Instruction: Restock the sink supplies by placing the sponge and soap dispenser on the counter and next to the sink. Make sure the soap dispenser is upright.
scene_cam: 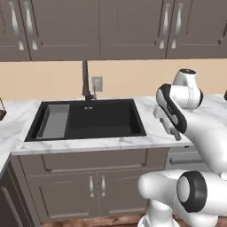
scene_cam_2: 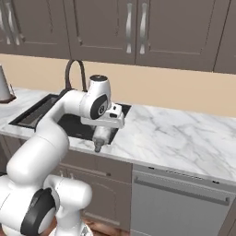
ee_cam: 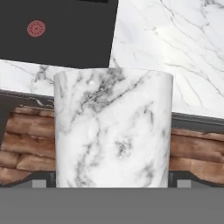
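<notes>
My gripper (scene_cam_2: 103,132) hangs over the front edge of the counter (scene_cam_2: 184,138), just right of the sink (scene_cam_2: 46,115). It is shut on the soap dispenser (scene_cam_2: 100,137), a pale marbled bottle held off the counter with its pump head pointing down. In the hand view the bottle's body (ee_cam: 113,127) spans the gap between my fingertips, with the black sink (ee_cam: 57,35) and white counter (ee_cam: 175,52) beyond it. From the left base view the gripper (scene_cam: 171,127) sits at the sink's (scene_cam: 102,117) right front corner. The sponge is out of view.
A tall dark faucet (scene_cam: 85,80) stands behind the basin, with a grey ribbed tray (scene_cam: 54,120) at its left end. Wall cabinets hang above. A dishwasher front (scene_cam_2: 179,203) sits under the wide counter stretch on the right. A grey object (scene_cam_2: 3,85) stands far left.
</notes>
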